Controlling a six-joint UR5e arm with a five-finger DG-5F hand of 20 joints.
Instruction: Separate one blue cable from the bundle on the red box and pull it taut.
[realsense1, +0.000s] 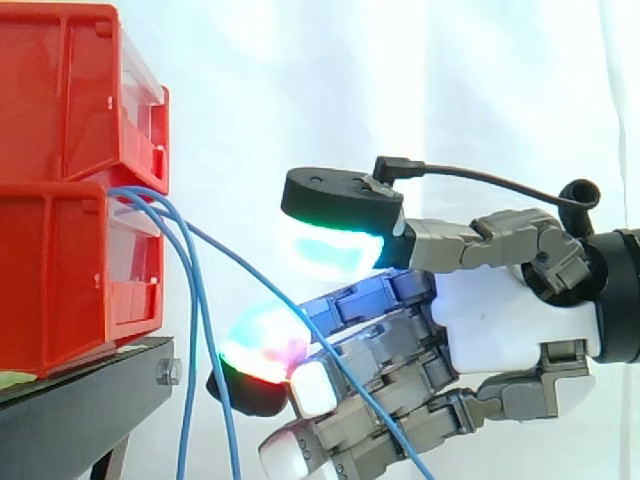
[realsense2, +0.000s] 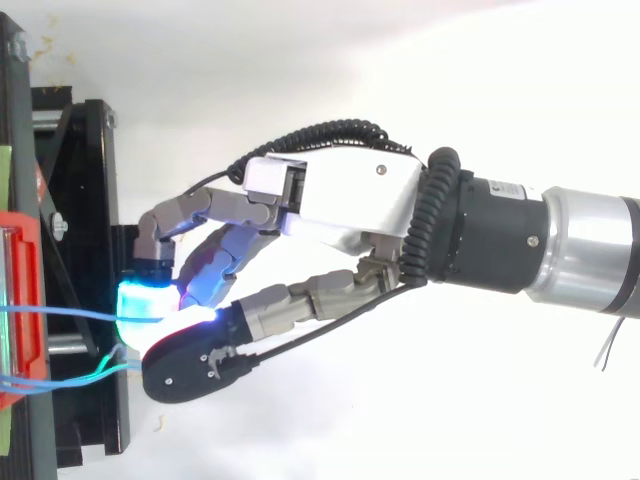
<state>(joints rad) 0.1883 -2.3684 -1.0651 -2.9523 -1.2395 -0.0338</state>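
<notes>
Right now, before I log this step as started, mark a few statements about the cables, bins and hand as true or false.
1. Two red bins stand stacked on the black stand. True.
2. One blue cable slants away from the two hanging cables and runs across the hand. True.
3. The cables come out of the black stand. False: they emerge where the two red bins meet.
4. In the side view the hand enters from the left. False: it comes in from the right.
</notes>
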